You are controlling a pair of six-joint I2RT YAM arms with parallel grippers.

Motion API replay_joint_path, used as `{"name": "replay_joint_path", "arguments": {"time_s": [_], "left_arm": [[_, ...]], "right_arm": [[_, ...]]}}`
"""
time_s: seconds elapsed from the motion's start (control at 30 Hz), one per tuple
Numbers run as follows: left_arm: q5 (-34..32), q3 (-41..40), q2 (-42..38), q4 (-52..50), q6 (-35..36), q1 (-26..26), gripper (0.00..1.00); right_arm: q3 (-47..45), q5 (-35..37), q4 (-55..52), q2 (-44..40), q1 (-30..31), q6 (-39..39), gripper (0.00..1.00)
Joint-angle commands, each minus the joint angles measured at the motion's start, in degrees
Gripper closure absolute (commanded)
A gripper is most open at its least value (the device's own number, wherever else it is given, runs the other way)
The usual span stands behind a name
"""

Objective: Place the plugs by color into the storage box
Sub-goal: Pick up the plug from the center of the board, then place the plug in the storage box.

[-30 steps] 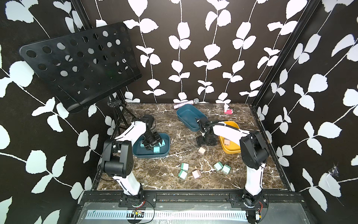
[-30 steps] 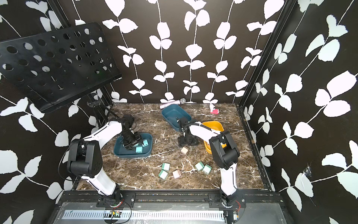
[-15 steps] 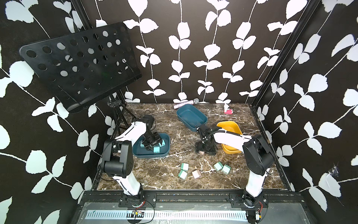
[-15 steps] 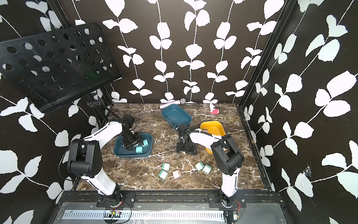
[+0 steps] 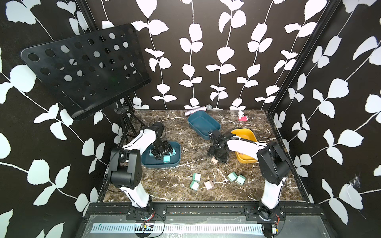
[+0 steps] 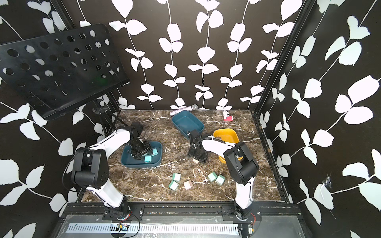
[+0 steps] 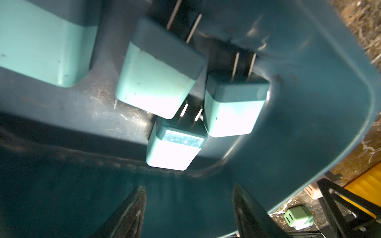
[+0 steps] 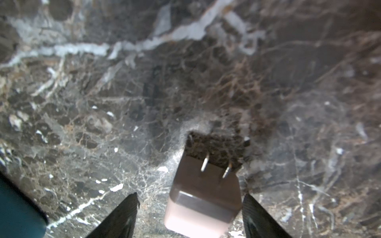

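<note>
Right claw [image 8: 190,195] is down on the surface [image 8: 103,92] just beside the yellow tray [image 5: 244,134], jaws spread either side of a beige plug [image 8: 203,191], a gap showing on one side, not clamped. Left claw [image 7: 188,186] hangs released and empty over four blue plugs [image 7: 158,78] in the teal tray [image 7: 309,103], well apart from the yellow tray.
</note>
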Motion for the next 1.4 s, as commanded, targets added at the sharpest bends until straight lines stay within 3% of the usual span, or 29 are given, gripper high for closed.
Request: {"name": "replay_joint_path", "arguments": {"time_s": [0.0,0.13,0.27,0.33,0.47,0.6,0.8,1.03,1.37], "left_arm": [[0.0,-0.3,-1.0,-0.6,0.5,-0.3,0.31],[0.1,-0.3,-0.7,-0.4,0.5,-0.3,0.32],[0.4,-0.1,-0.4,-0.3,0.6,-0.3,0.31],[0.4,0.2,-0.2,-0.4,0.7,-0.3,0.31],[0.5,0.7,0.4,-0.5,0.8,-0.3,0.31],[0.6,1.3,0.9,-0.5,0.9,-0.3,0.31],[0.9,2.0,1.6,-0.3,1.0,-0.3,0.31],[1.0,2.0,1.8,-0.5,1.5,-0.3,0.31],[0.5,3.3,0.8,-3.1,2.2,-0.3,0.31]], "right_arm": [[0.8,2.4,-2.6,1.4,-0.2,2.8,0.29],[0.5,1.1,-3.0,2.4,-0.2,2.8,0.38],[-0.4,0.4,-2.2,2.4,-0.2,2.3,0.56],[-0.3,0.3,-2.3,2.0,-0.2,1.5,0.59],[1.9,1.6,-5.1,0.0,-0.4,-0.9,0.59],[10.8,4.4,-11.9,-2.3,-3.6,-7.3,0.59],[22.4,7.4,-22.1,-2.4,-16.7,-20.5,0.58],[30.1,11.1,-27.4,5.9,-29.2,-34.4,0.57],[32.1,7.9,-23.6,15.6,-33.6,-37.6,0.57]]}}
